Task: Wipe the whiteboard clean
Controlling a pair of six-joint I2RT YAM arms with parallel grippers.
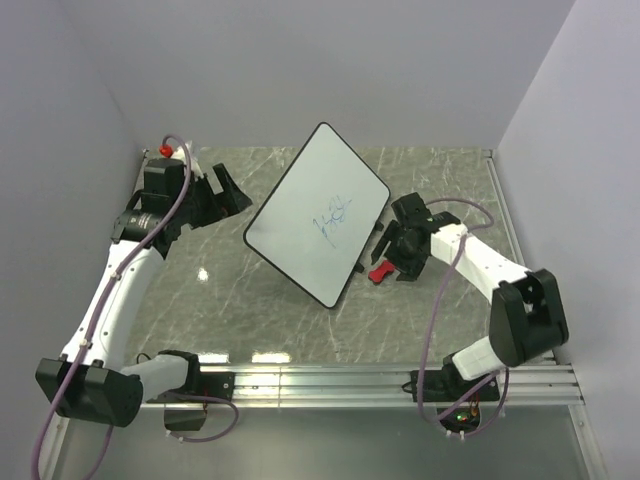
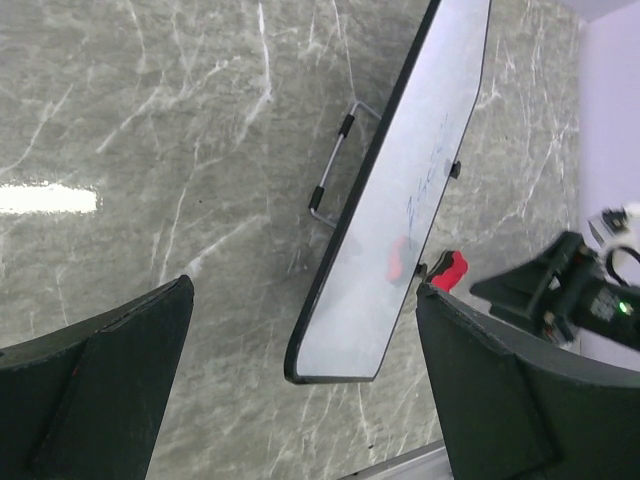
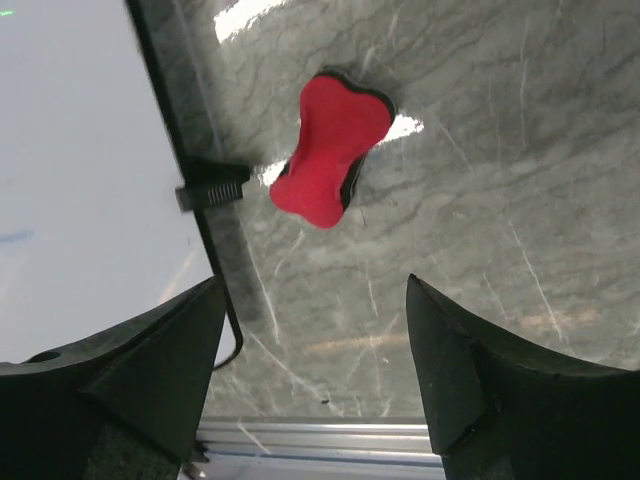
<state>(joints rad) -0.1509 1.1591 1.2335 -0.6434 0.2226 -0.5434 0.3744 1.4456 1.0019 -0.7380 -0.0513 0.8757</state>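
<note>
This is a robotics lab test cell, not a lived-in room. Plain pale walls [image 1: 300, 60] box in the workspace at the top, left and right of the overhead view, like a purpose-built enclosure. The floor of the cell is a grey marble-patterned table [image 1: 250, 310]. A slotted aluminium rail [image 1: 330, 385] runs along the table's bottom edge. Two white-and-black robot arms are bolted to this rail, the left arm [image 1: 110, 295] at lower left and the right arm [image 1: 490, 265] at lower right. Purple cables [image 1: 437, 320] loop loosely along both arms. On the table stand staged props: a whiteboard [image 1: 300, 235] propped at centre and a small red eraser [image 1: 379, 272] just to its right.
</note>
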